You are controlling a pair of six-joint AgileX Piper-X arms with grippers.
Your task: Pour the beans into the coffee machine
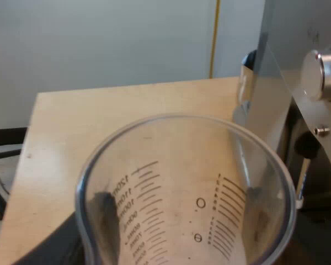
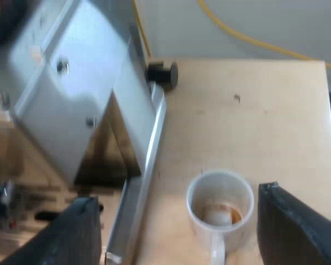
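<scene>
Left gripper (image 1: 179, 221) first: clamps the measuring glass (image 1: 154, 165) from both sides, dark fingers (image 1: 49, 245) showing through the clear wall. Holds the glass roughly upright over the table (image 1: 99, 116), close beside the flank of the espresso machine (image 1: 303, 33), level with its round metal knob (image 1: 323, 74). Looks like the carry step, with the pour itself not yet begun. Next move probably calls for raising the glass above the machine's top, where the beans go in, then tipping it slowly toward the spout side so nothing spills down the casing. Inside the glass: printed measuring lines and bare wall as far down as can be seen; cannot tell whether beans lie at the bottom.

Then the right gripper (image 2: 185, 232): fingers spread wide apart, gripping nothing, hanging above the mug (image 2: 220, 173). Mug stands upright on the table, just beside the machine's base, handle toward the gripper. Holds a brown coffee stain and a pale patch at the bottom, no liquid to speak of. Near the machine, farther off: a black-knobbed piece (image 2: 163, 73), likely the tamper.
</scene>
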